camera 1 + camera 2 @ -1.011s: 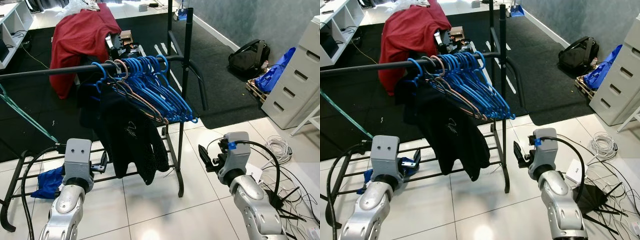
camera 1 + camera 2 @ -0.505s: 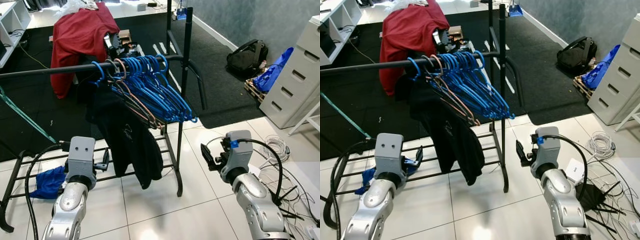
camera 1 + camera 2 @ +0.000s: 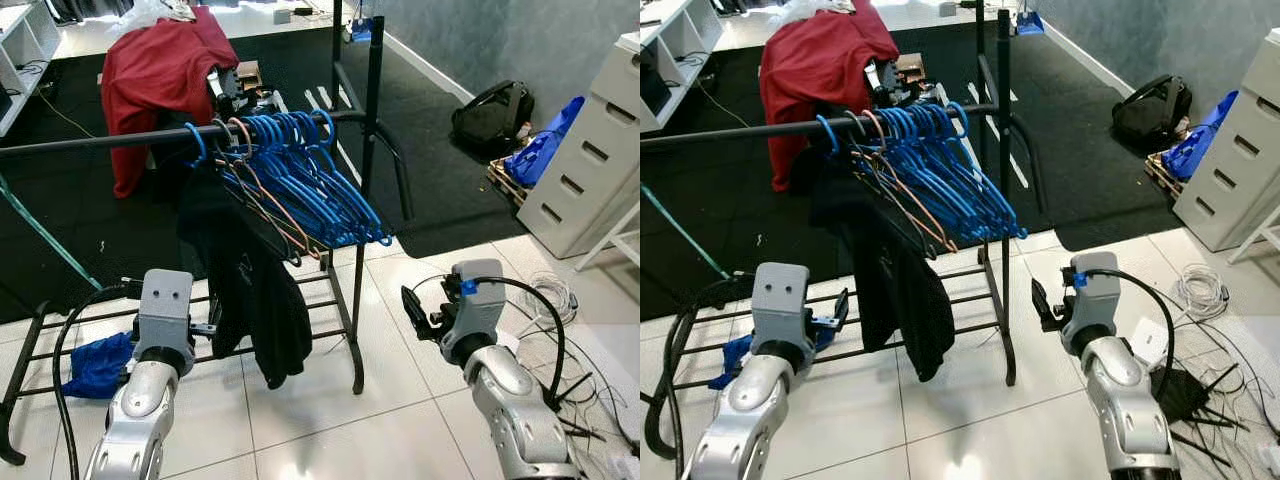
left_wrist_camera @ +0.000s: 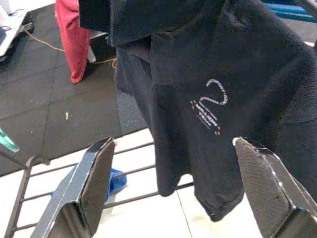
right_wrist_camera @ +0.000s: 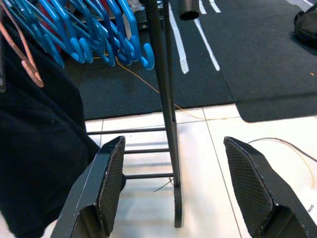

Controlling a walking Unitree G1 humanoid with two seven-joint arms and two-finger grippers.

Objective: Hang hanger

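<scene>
Hanging on the black rail (image 3: 100, 141), the dark shirt's hanger (image 3: 235, 160) sits up and far from both spread, empty pincers; the left gripper (image 4: 173, 193) faces the shirt (image 3: 255, 290) and seems nearer than the right gripper (image 5: 173, 193).

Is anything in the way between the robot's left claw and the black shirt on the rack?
Nothing visible is. The left gripper is open and points straight at the black shirt, which hangs from the rail with open air between them.

Blue hangers (image 3: 300, 170), black shirt (image 3: 245, 290), red cloth (image 3: 160, 75), black rail (image 3: 100, 142)
</scene>
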